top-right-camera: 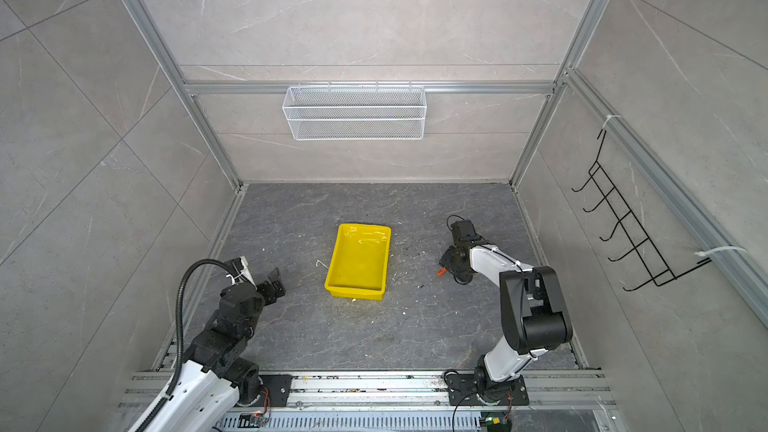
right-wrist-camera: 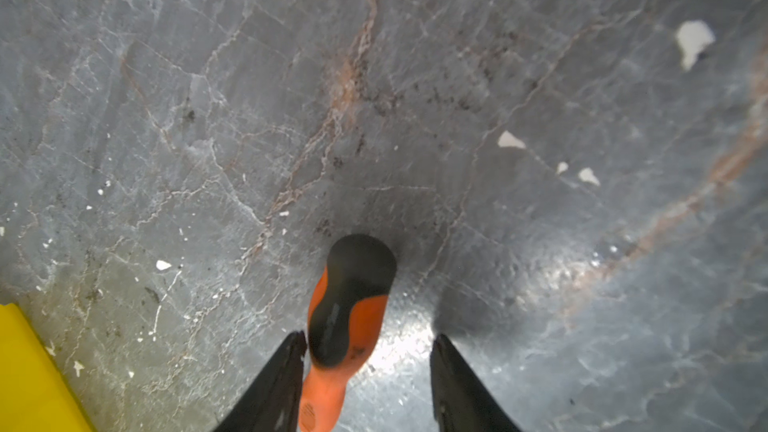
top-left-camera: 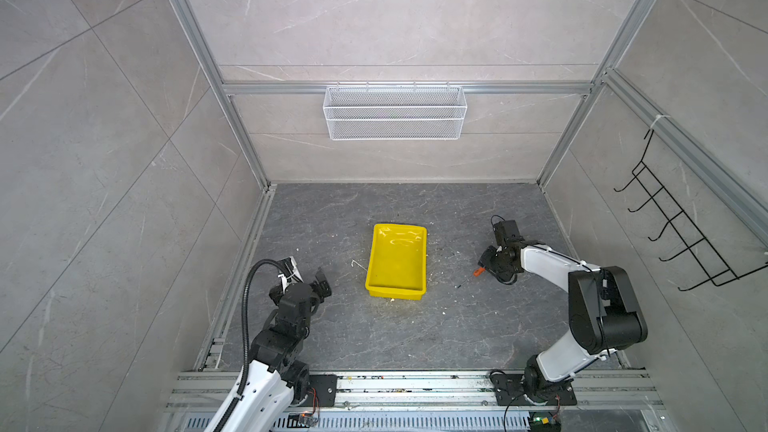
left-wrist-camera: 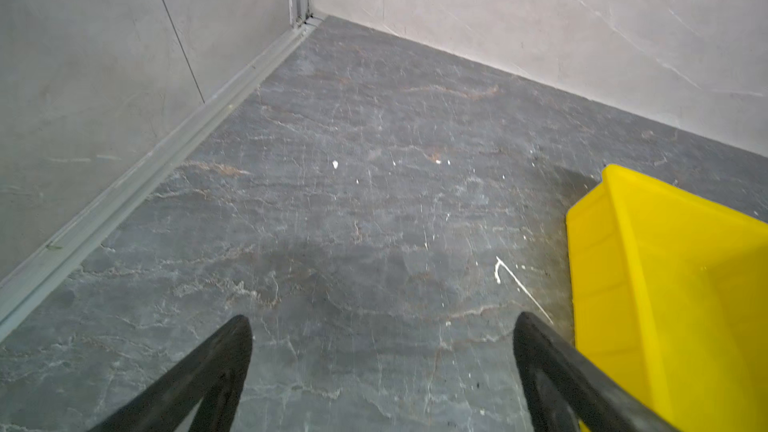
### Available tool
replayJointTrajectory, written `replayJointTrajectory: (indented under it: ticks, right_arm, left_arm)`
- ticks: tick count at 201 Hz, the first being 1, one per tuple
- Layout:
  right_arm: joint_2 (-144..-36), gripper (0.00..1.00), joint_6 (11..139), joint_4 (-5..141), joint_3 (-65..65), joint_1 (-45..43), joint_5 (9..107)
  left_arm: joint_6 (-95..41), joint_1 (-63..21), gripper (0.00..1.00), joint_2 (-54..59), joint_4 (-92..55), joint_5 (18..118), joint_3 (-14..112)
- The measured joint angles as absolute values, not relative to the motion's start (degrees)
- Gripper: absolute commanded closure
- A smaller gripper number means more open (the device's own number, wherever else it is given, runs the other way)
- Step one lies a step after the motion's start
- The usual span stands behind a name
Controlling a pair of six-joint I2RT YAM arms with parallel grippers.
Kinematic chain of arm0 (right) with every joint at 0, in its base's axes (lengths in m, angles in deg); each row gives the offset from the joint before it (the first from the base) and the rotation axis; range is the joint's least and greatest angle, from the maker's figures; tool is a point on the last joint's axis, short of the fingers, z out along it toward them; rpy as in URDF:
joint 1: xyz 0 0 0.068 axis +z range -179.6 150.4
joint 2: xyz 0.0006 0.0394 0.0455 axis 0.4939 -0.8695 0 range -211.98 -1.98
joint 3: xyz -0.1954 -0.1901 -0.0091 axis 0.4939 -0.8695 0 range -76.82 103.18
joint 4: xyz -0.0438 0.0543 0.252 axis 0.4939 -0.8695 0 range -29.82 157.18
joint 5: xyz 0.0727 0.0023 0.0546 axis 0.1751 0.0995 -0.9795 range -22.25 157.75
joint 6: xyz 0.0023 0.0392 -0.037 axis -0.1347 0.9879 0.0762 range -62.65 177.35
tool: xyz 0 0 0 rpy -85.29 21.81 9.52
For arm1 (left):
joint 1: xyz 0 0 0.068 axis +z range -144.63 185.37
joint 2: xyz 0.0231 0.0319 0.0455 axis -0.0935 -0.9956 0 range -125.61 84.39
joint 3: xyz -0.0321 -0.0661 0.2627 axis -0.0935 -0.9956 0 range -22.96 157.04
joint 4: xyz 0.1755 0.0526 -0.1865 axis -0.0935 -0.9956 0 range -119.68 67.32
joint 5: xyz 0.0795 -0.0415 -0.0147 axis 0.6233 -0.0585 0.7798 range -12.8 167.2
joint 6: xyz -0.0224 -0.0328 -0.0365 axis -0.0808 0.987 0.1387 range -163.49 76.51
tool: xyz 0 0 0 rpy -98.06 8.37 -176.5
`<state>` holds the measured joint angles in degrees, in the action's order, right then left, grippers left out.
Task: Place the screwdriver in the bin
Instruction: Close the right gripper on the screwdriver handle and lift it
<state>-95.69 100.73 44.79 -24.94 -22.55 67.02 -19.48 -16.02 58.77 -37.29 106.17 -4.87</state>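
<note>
Screwdriver (right-wrist-camera: 349,305) lies on the dark bench (top-left-camera: 374,338) at 3 o'clock of the yellow bin (top-left-camera: 397,268), its orange handle between the parted jaws of the right gripper (right-wrist-camera: 370,336), one finger touching it, while the left gripper (left-wrist-camera: 382,320) hangs spread wide at 9 o'clock of the bin.

Nothing legible from where I stand.

No word, number, brand or sign can be read on any surface. The nearest thing is a faint round stamped mark near the orange end of the screwdriver (right-wrist-camera: 347,317), seen in the right wrist view, and it is too blurred to make out. The small circuit board (top-left-camera: 541,420) by the right arm's base is too tiny to read.
</note>
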Motion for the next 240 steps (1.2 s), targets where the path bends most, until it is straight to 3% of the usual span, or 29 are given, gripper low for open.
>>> replayJointTrajectory:
  ticks: [30,119,162,190,240]
  right_arm:
    - [-96.6,0.53,100.4,44.8,-24.2,-22.6,67.6]
    - [-97.1,0.59,100.9,48.5,-26.3,-22.8,67.9]
    - [-97.1,0.71,101.8,50.9,-27.3,-22.8,68.8]
    - [-95.5,0.74,102.6,53.6,-29.7,-22.8,69.1]
    - [-90.1,0.77,101.0,46.0,-30.0,-22.8,71.4]
  left_arm:
    - [-19.5,-16.0,0.0,61.2,-37.9,105.3,-5.7]
    - [-18.6,-16.0,0.0,52.7,-38.2,105.6,-4.8]
    - [-18.2,-16.0,0.0,53.5,-38.7,107.2,-4.7]
    - [-17.7,-16.0,0.0,53.6,-39.5,107.7,-4.7]
    - [-16.9,-16.0,0.0,52.5,-40.4,108.5,-4.0]
